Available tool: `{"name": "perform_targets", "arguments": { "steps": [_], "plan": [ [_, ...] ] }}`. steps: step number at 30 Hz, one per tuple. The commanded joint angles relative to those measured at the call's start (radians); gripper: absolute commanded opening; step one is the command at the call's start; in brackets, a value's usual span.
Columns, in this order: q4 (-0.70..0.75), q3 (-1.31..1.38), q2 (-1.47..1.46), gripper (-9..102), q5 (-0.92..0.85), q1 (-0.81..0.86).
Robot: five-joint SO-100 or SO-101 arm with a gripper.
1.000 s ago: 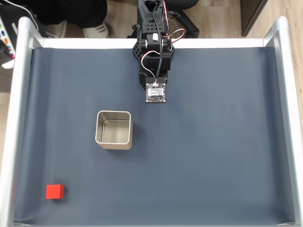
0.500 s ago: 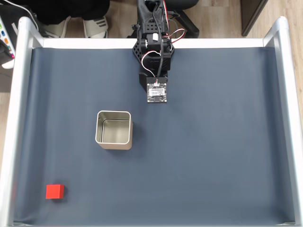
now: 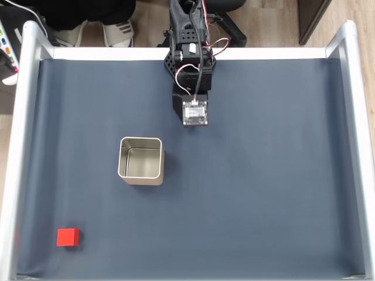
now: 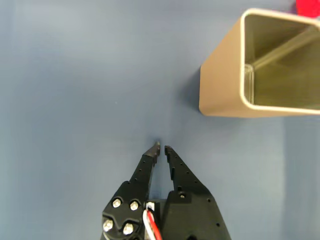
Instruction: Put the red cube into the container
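The red cube (image 3: 68,237) sits on the dark mat near the front left corner in the fixed view; the wrist view catches a sliver of the cube (image 4: 307,7) at the top right, behind the tin. The container (image 3: 142,179), an open square silver tin, stands empty left of centre. The arm (image 3: 190,64) reaches in from the back edge, with its wrist camera board (image 3: 194,112) covering the fingers from above. In the wrist view my gripper (image 4: 161,147) is shut with nothing in it, hovering over bare mat to the lower left of the container (image 4: 220,85).
Raised silver rails (image 3: 17,152) border the mat on the left and right, with a white strip along the back. Shoes and a chair base lie beyond the back edge. Open mat stretches between the tin and the cube.
The gripper has moved slightly forward, away from the arm's base, and tilted a little. The cube and the tin have not moved.
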State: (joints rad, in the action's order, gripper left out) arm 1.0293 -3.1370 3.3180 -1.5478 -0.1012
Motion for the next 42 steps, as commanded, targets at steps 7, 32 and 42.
{"name": "perform_targets", "arguments": {
  "steps": [7,32,42],
  "plan": [
    [-0.396,0.014,-0.141,0,-0.008,0.029],
    [-0.255,0.917,-0.865,0,-0.025,0.202],
    [-0.247,1.295,-1.224,1,-0.123,0.430]
  ]
}}
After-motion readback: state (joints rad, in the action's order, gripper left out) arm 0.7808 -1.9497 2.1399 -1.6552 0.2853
